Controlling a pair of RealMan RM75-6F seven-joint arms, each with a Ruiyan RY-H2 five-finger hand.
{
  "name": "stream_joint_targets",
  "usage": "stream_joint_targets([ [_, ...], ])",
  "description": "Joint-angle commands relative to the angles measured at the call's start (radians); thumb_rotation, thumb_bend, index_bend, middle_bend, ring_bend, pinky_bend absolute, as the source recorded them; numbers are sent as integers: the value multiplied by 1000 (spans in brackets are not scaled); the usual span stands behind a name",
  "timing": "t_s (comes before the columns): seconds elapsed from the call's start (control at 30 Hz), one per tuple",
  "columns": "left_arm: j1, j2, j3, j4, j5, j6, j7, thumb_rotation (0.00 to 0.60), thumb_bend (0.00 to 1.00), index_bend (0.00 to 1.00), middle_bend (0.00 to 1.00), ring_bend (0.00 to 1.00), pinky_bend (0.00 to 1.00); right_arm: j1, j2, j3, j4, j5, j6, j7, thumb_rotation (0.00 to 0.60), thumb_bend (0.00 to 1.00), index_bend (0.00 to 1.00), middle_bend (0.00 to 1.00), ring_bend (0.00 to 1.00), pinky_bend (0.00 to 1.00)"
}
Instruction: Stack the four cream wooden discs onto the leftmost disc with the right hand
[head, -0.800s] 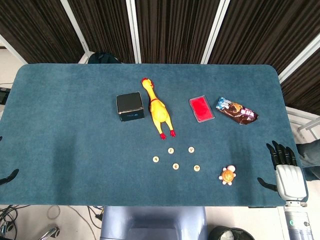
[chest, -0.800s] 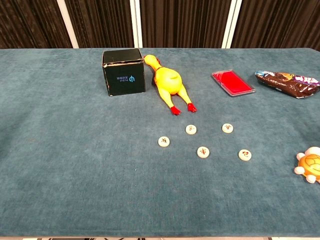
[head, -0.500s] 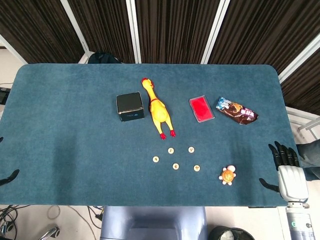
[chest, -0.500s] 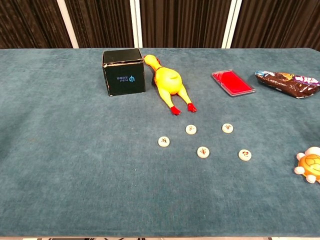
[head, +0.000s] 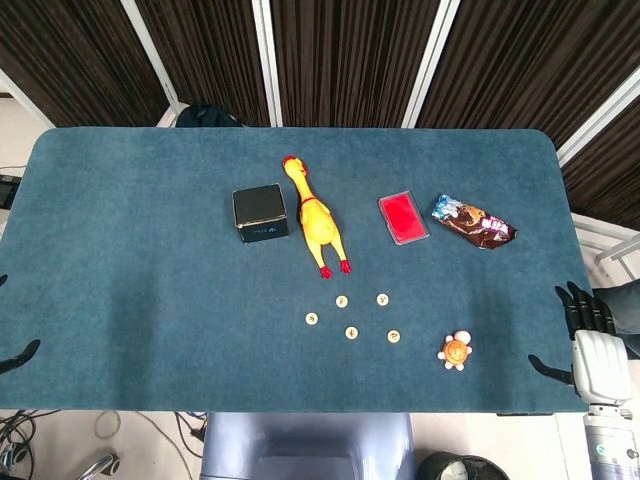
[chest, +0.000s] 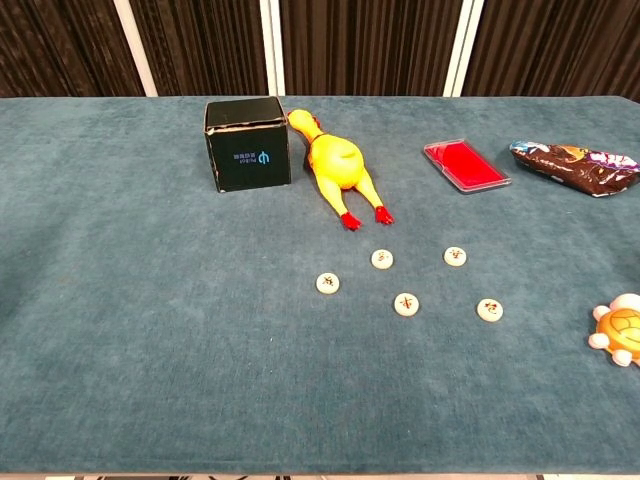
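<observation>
Five small cream wooden discs lie flat and apart on the blue table. The leftmost disc (head: 312, 319) (chest: 328, 283) sits alone at the left of the group. The others are a far-middle disc (head: 342, 301) (chest: 382, 259), a far-right disc (head: 382, 298) (chest: 455, 256), a near-middle disc (head: 351, 333) (chest: 405, 304) and a near-right disc (head: 394, 336) (chest: 489, 310). My right hand (head: 592, 345) hangs off the table's right edge, fingers apart, holding nothing, far from the discs. Of my left hand (head: 18, 353) only dark fingertips show at the left edge, spread apart. Neither hand shows in the chest view.
A black box (head: 260, 212) and a yellow rubber chicken (head: 314, 222) lie beyond the discs. A red flat case (head: 403, 218) and a brown snack bag (head: 474, 222) sit at the far right. An orange toy turtle (head: 456, 350) lies between the discs and my right hand.
My right hand has drawn back to the right and toward the near edge, away from the table. The discs and other objects have not moved.
</observation>
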Motion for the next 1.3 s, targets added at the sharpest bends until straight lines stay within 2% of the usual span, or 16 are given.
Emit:
stream_joint_targets([
  [0.03, 1, 0, -1, -1, 0, 2, 0, 600, 173, 113, 0, 0, 72, 3, 0, -5, 3, -7, -7, 7, 600, 162, 106, 0, 0, 0],
  [0.3, 1, 1, -1, -6, -6, -3, -6, 600, 173, 114, 0, 0, 72, 8, -15, -23, -12, -19, -31, 28, 600, 163, 158, 0, 0, 0],
  [0.43, -1, 0, -1, -5, -10, -9, -5, 600, 173, 114, 0, 0, 72, 36, -29, -17, -50, -26, -59, -14, 600, 163, 180, 0, 0, 0],
  [0.73, 1, 0, -2, -10, -8, -4, -9, 600, 173, 114, 0, 0, 72, 174, -64, 25, -161, 62, -255, -168, 600, 175, 238, 0, 0, 0],
  [1.0, 1, 2, -3, -11, -11, -7, -19, 600, 173, 113, 0, 0, 72, 258, -202, 41, -187, 156, -307, -370, 600, 239, 287, 0, 0, 0],
  [1.13, 1, 4, -4, -11, -16, -10, -25, 600, 173, 113, 0, 0, 72, 304, -294, 48, -165, 224, -328, -468, 600, 274, 314, 0, 0, 0],
  [1.3, 1, 5, -5, -11, -21, -15, -29, 600, 173, 113, 0, 0, 72, 336, -391, 46, -135, 281, -328, -533, 600, 276, 345, 0, 0, 0],
])
